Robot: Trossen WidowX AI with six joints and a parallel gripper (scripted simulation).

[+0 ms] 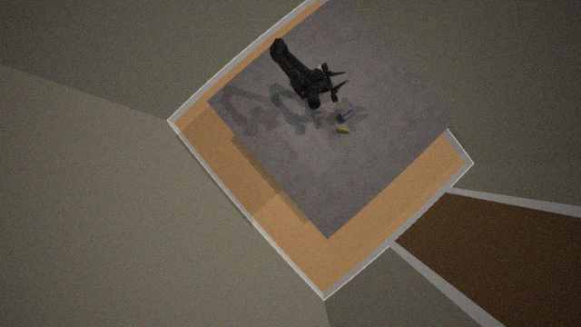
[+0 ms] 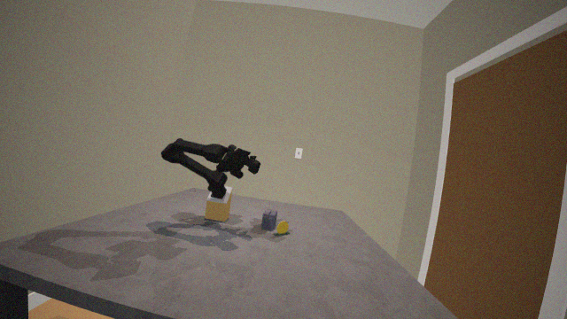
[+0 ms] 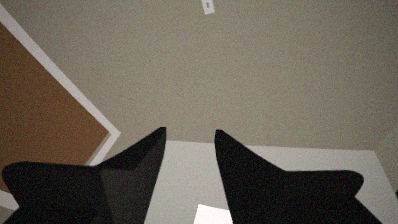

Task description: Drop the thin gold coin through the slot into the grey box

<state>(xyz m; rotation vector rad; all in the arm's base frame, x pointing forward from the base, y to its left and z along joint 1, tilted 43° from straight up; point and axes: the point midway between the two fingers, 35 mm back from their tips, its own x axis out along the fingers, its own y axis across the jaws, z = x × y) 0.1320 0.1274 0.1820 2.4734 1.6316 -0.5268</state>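
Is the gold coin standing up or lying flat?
Standing up: the coin sits on edge beside the grey box.

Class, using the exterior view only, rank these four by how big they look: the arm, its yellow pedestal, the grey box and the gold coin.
1. Arm, by far the largest.
2. Pedestal.
3. Box.
4. Coin, smallest, though only a little smaller than the box.
The box and coin stand slightly nearer the camera than the pedestal, which does not upset the order.
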